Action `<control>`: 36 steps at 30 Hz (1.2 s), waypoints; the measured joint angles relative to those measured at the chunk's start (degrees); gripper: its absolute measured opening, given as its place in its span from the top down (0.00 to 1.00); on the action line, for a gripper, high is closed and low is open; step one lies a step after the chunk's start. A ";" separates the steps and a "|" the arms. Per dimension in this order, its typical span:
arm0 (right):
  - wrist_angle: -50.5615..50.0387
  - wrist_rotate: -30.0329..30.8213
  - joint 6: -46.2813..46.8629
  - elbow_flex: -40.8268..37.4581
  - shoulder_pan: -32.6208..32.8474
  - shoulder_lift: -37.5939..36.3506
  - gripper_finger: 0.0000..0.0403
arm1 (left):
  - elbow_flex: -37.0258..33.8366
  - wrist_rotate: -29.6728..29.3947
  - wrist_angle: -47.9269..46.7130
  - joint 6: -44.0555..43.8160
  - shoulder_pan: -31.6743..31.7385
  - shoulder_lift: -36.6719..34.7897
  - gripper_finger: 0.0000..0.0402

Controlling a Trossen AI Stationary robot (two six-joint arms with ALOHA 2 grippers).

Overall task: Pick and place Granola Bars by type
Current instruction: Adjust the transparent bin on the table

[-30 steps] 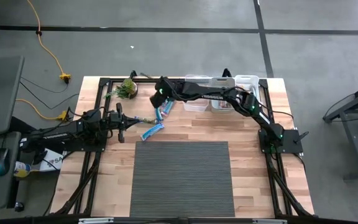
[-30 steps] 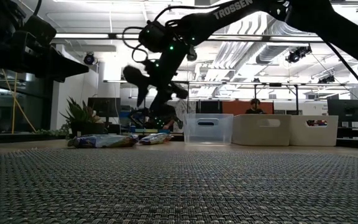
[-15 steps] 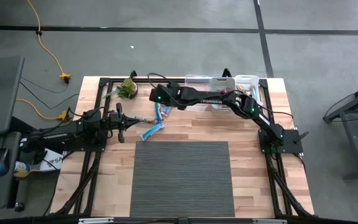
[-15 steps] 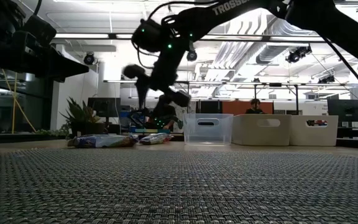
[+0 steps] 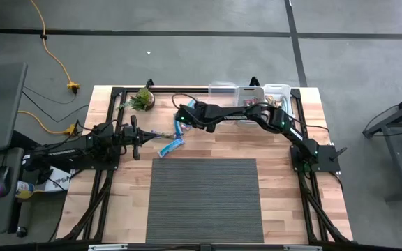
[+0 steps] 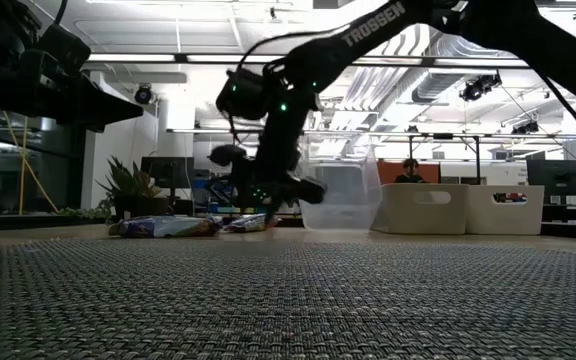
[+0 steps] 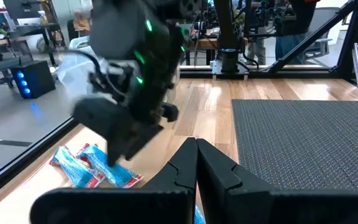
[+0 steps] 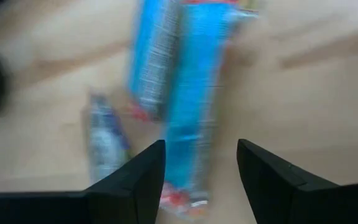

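A: What has changed over the last second?

B: The right gripper [image 5: 181, 127] has swung from beside the plant toward the centre of the high view and come down. It now hangs just over the bright blue wrapped granola bars [image 5: 181, 125] on the bare wood, above the mat's upper left corner. In the right wrist view the two dark fingers [image 8: 135, 180] stand apart, nothing between them, with a long blue bar [image 8: 188, 106] lying in the gap beyond their tips.

A: Meaning for the task?

B: I judge it an approach to a pick — no bar lifted yet. A second blue wrapper [image 5: 171, 146] lies a little lower left of the first group, near the left gripper [image 5: 135, 137].

A: State of the left claw?

B: Fingers pressed together, empty, parked at the left of the table; in its wrist view they [image 7: 194, 168] meet in a point aimed at the right arm.

A: Surroundings, obstructions?

B: Small green potted plant [image 5: 144, 98] at the upper left of the table, apart from the bars. One clear and two white rectangular plastic bins [image 5: 250, 94] in a row along the upper edge, right of centre; dark ribbed mat [image 5: 204, 199] fills the lower middle. The bars lie close together, some touching — the fingers may catch two at once. Which type lies under the gripper, I cannot tell.
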 joint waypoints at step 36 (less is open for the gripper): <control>-1.33 3.24 -13.51 9.49 2.54 -0.64 0.52 | 0.01 0.00 -0.01 0.01 0.00 0.00 1.00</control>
